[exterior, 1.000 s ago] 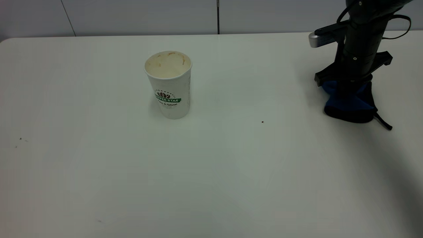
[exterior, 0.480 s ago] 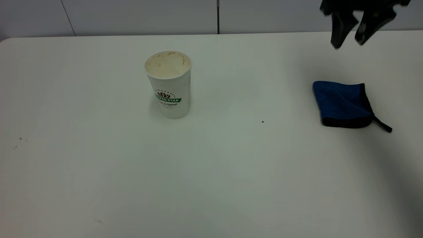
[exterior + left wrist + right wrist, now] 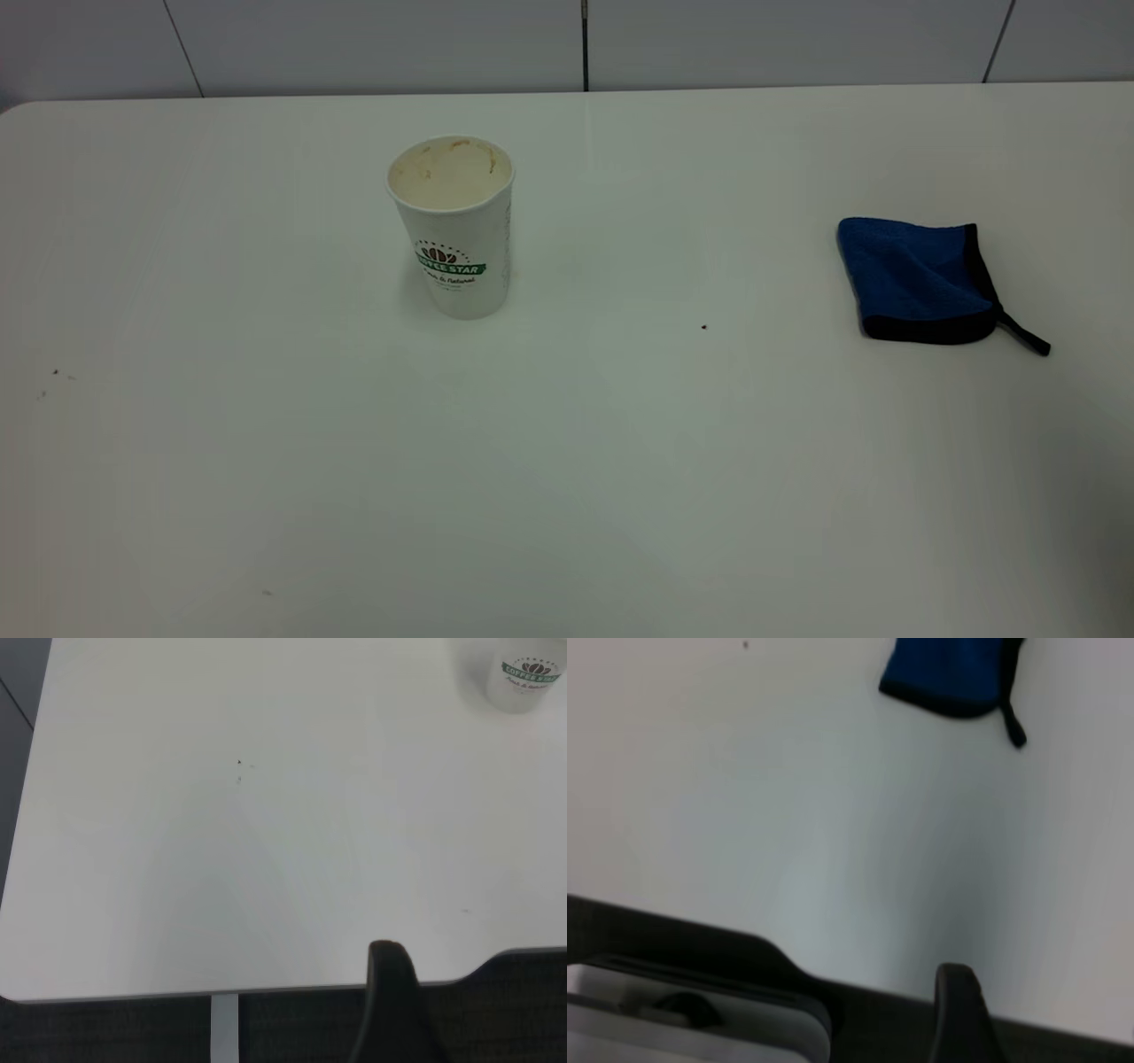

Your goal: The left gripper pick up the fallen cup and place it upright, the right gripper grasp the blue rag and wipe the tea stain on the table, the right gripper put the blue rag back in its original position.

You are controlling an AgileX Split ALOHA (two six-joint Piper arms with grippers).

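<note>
The cup [image 3: 452,226] stands upright on the white table [image 3: 567,461], left of the middle, with its stained inside showing; its base also shows in the left wrist view [image 3: 523,678]. The blue rag [image 3: 917,279] lies flat at the right, its black loop tail pointing right; it also shows in the right wrist view [image 3: 952,673]. No tea stain shows on the table. Neither gripper is in the exterior view. A black part of my left gripper [image 3: 390,1001] shows over the table's near edge, far from the cup. My right gripper [image 3: 957,1014] is well back from the rag.
A tiny dark speck [image 3: 704,326] lies between the cup and the rag. A few specks [image 3: 55,373] lie at the far left. A grey panelled wall [image 3: 585,44] runs behind the table. The right wrist view shows a grey object [image 3: 691,1028] below the table's edge.
My right gripper let go of the blue rag, rose and left the exterior view. The rag settled flat on the table. The cup has not moved.
</note>
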